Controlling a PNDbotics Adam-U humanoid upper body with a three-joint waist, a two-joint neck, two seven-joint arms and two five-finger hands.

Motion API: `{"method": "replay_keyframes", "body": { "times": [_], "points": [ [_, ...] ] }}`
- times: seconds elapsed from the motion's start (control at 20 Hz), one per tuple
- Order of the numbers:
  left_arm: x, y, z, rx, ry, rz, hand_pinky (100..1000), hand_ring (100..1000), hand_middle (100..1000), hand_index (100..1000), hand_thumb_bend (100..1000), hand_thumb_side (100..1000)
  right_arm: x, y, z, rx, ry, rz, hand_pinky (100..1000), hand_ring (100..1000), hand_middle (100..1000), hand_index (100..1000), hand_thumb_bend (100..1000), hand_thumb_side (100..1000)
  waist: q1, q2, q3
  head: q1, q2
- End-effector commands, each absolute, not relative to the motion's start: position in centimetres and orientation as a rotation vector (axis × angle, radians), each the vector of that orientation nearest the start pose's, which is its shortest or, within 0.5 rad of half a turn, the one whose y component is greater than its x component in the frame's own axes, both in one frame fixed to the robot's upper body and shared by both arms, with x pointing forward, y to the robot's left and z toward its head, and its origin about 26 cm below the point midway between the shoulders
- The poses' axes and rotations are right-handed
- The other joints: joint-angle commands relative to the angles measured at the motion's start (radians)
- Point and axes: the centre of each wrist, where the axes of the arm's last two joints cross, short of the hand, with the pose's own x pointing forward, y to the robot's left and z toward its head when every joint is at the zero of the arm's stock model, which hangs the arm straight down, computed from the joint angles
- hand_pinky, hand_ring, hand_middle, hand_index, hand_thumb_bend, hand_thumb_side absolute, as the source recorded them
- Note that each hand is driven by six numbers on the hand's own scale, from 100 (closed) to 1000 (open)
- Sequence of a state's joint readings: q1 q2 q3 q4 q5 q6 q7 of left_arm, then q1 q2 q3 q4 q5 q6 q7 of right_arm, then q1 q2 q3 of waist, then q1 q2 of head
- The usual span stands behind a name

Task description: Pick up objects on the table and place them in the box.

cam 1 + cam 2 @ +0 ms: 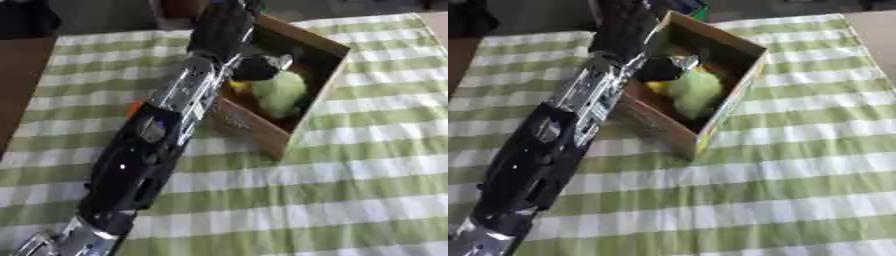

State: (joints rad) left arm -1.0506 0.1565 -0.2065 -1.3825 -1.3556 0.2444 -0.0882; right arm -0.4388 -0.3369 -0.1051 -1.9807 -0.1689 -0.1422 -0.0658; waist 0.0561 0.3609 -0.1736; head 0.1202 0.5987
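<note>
Plush toys, a pale green one point(282, 92) beside something yellow point(238, 86), lie inside the box point(302, 122) on the striped cloth point(350, 190). Over its near wall the left hand point(259, 67) reaches, probably to drop a piece, though I cannot tell whether its fingers grasp anything.

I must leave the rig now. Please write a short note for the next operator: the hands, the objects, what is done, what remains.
Left hand: reaching over the near left wall of the box; its fingers cannot be made out.
Right hand: not in view.
In the box: a light green object, with something yellow beside it.
A small orange thing shows on the cloth beside the arm, mostly hidden.
Left: check that orange thing and box it.
</note>
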Motion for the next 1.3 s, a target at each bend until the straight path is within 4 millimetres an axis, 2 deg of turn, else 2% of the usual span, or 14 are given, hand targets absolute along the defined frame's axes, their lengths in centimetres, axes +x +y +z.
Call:
{"method": "replay_keyframes", "body": {
  "times": [0.05,0.3,0.7,0.95,1.3],
  "points": [
    [39.9,11.5,32.8,-2.065,2.650,1.147,510,724,654,873,456,937,30.6,-27.9,25.4,-0.081,-2.586,0.176,767,755,552,849,100,1000,-0.006,-0.032,0.008,-0.020,0.016],
    [38.2,13.8,34.2,-2.021,2.693,0.957,500,704,633,860,404,933,30.6,-28.1,25.2,-0.101,-2.578,0.176,766,754,552,848,100,1000,-0.005,-0.047,0.032,-0.052,0.036],
    [35.1,18.1,35.1,-2.055,2.688,0.904,494,696,628,837,382,925,30.5,-28.5,25.1,-0.122,-2.575,0.166,764,754,554,848,100,1000,-0.007,-0.061,0.051,-0.075,0.053],
    [33.1,20.3,34.4,-2.079,2.743,0.953,484,684,616,819,353,954,30.4,-28.6,25.1,-0.131,-2.580,0.154,764,754,554,848,100,1000,-0.013,-0.061,0.063,-0.066,0.078],
    [30.9,22.5,33.3,-2.073,2.817,1.070,479,679,610,815,327,975,30.4,-28.8,24.9,-0.143,-2.576,0.148,765,754,553,848,100,1000,-0.020,-0.057,0.076,-0.034,0.078]
  ]
}}
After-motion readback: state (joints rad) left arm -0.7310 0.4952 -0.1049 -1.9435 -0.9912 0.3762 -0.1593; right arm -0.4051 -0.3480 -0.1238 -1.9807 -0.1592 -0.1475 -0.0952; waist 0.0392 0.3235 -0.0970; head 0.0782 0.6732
